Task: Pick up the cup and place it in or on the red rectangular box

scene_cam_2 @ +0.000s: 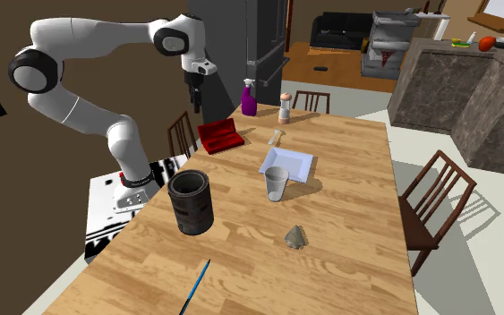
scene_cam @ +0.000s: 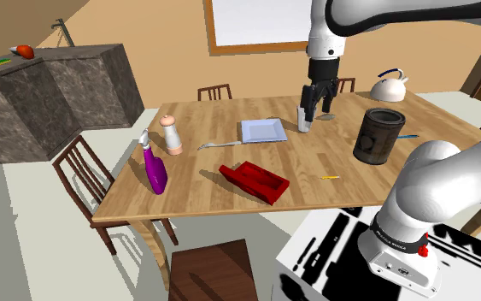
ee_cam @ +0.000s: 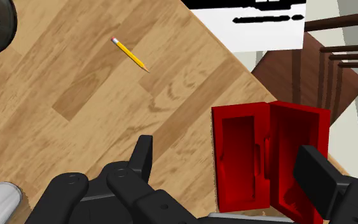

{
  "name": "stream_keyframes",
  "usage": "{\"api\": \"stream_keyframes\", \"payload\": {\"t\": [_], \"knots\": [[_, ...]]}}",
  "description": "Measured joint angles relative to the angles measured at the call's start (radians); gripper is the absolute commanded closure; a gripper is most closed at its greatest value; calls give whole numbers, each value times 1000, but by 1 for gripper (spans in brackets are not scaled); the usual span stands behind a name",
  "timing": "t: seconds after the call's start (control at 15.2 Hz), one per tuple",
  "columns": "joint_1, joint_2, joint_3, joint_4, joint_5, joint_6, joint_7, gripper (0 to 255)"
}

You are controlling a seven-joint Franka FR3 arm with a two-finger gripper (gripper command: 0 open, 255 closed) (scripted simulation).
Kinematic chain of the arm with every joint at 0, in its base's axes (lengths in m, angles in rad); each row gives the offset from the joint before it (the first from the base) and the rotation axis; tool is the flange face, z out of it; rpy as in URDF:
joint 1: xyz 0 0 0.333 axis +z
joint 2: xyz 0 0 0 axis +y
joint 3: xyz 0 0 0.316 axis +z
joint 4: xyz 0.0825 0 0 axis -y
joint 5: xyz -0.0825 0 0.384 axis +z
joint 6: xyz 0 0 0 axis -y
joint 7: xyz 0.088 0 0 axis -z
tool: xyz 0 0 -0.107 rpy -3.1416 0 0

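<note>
Fingers (ee_cam: 317, 181): spread wide, nothing between them, nothing held. I hang above the wooden surface (ee_cam: 75, 95), looking down on the red box (ee_cam: 269, 156), which lies open with both hollow halves facing up. Cup (scene_cam_2: 277, 183): pale, translucent, upright on the surface just beside a pale square plate (scene_cam_2: 287, 163), well apart from the box. A yellow pencil (ee_cam: 130, 55) lies on the wood near the box.

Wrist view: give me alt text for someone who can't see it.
Open, empty black fingers hang above an open red box lying near the edge of a wooden table. A yellow pencil lies farther along the table, and a dark wooden chair stands beyond the edge.
</note>
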Motion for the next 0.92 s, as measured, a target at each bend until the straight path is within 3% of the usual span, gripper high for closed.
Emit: {"api": "stream_keyframes", "payload": {"t": [0.33, 0.92], "knots": [[-17, 60, -38, -9, -47, 67, -56, 0], [-65, 290, -153, 43, -162, 258, -214, 0]]}}
